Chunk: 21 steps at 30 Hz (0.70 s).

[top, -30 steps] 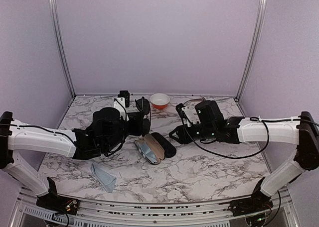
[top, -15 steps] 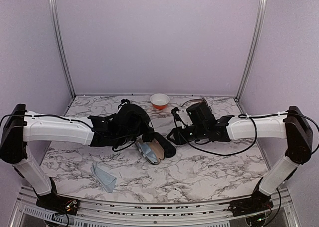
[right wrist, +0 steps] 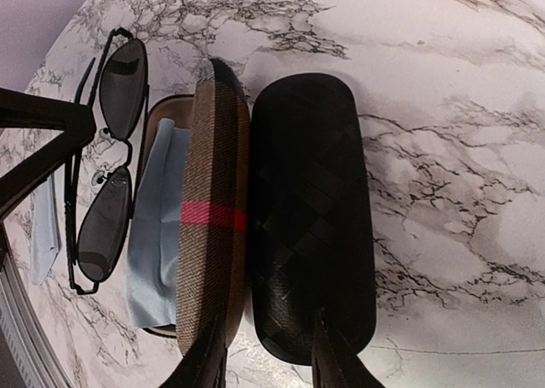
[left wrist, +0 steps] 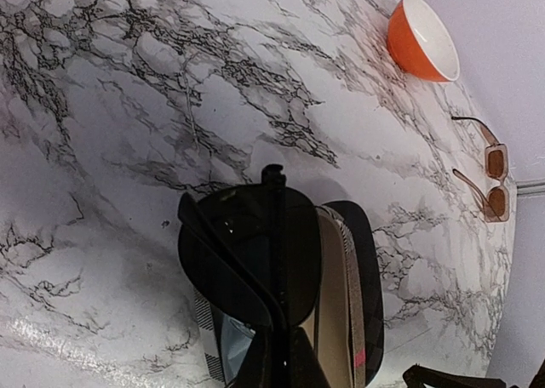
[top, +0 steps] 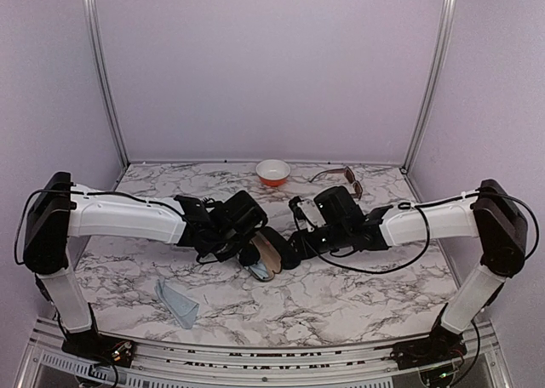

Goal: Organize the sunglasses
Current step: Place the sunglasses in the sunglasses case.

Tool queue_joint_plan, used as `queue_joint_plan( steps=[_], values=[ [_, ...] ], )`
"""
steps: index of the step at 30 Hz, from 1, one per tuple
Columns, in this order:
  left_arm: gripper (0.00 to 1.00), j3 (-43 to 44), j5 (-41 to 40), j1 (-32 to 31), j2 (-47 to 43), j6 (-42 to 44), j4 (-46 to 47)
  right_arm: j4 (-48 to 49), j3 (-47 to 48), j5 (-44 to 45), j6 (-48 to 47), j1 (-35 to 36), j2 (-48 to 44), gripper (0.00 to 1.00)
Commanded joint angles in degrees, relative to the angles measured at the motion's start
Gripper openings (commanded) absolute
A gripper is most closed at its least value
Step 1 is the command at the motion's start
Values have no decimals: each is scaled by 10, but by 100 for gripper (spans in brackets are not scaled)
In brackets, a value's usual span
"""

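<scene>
My left gripper [left wrist: 285,344] is shut on the small black round-lens sunglasses [left wrist: 238,252], which hang just over the open brown case [right wrist: 217,192] with the red stripe. In the right wrist view the black sunglasses [right wrist: 106,162] lie along the case's left edge, above the blue cloth [right wrist: 157,226] inside it. The brown squarish sunglasses [top: 345,177] lie open at the back right, untouched. My right gripper [right wrist: 268,358] is open, its fingers over the near end of the black case [right wrist: 311,209] and the brown lid's edge. From above, both grippers meet mid-table, the left gripper [top: 252,248] beside the right gripper [top: 295,242].
An orange bowl [top: 272,172] stands at the back centre. A folded blue cloth [top: 179,301] lies near the front left. The black case [top: 286,250] sits tight against the brown case [top: 267,257]. Purple walls close the table [top: 358,286] on three sides.
Both arms have come down over the table's middle. The left one lowered the black sunglasses over the open brown case. The right gripper moved down at the cases and its jaws narrowed.
</scene>
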Motion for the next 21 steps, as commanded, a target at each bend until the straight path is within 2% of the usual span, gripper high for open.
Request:
queue_joint_plan(
  steps=[1,11,21],
  values=[
    [0,23,9,3,24,-24,-40,30,2,-19,-1,8,14,34],
    [0,54,31,7,62,-24,-47,43,6,-39,-5,8,45,33],
    [0,58,38,11,73,-23,-53,56,18,-54,0,46,69,32]
  ],
)
